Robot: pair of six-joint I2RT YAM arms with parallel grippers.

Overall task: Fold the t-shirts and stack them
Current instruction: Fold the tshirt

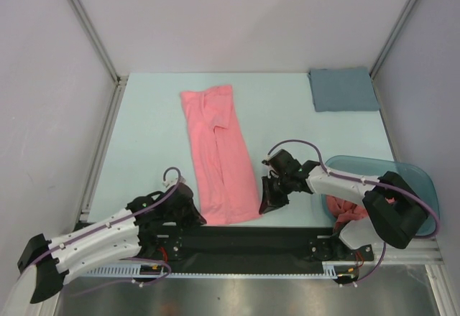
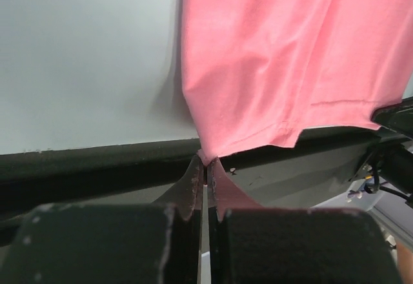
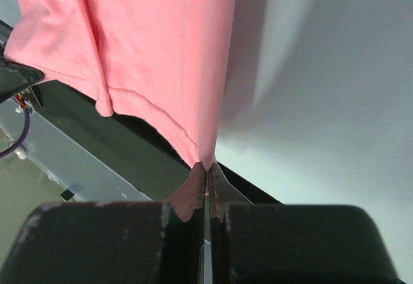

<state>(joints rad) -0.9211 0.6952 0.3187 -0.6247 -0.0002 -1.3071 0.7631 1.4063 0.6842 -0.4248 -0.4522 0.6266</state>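
- Left claw (image 2: 205, 168): pinched shut on the near left corner of the t-shirt (image 1: 219, 158).
- Right claw (image 3: 206, 171): pinched shut on its near right corner.
- The t-shirt lies folded lengthwise on the bench (image 1: 144, 129).

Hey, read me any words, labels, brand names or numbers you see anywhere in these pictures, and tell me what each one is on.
None: no readable text in any view. The pink t-shirt is plain, with no print or visible tag. The grey-blue cloth and teal tub are unmarked. The left arm and right arm show no legible label.
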